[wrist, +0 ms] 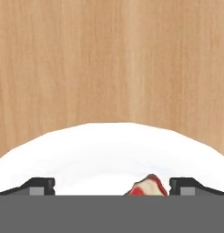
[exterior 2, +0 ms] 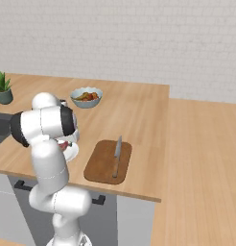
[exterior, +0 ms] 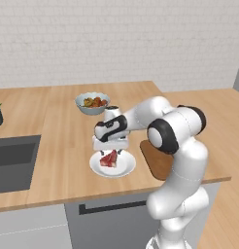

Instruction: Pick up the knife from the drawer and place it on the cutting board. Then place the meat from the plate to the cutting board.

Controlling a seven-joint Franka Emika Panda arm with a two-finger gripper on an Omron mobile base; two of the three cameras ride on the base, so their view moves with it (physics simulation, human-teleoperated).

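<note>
Nearest the base, the drawer (exterior: 109, 208) sat in the pale grey cabinet front under the counter edge, its dark bar handle visible; whether it was fully closed could not be judged. On the wooden counter (exterior: 58, 126) just above it, the plate (exterior: 122, 169) rested near the front edge with the meat (exterior: 108, 159) lying on it. The gripper (exterior: 110, 151) hung directly over the meat, pointing down, its 2 fingers spread apart with 1 fingertip (wrist: 41, 185) at each side of the hand view. In that view a corner of the meat (wrist: 148, 185) showed between the tips, close to the right-hand one, with the white plate (wrist: 109, 150) beneath. Contact between the fingers and the meat could not be confirmed.

Just beside the plate, toward the counter's free end, lay the cutting board (exterior 2: 108, 162). The knife (exterior 2: 117, 154) rested on it, blade pointing away from the base and handle toward the front edge.

Farther back stood a bluish-grey bowl (exterior: 92, 103) of colourful food. A dark sink (exterior: 14, 160) was set into the counter on the left, and a potted plant (exterior 2: 3, 88) stood beyond it.
</note>
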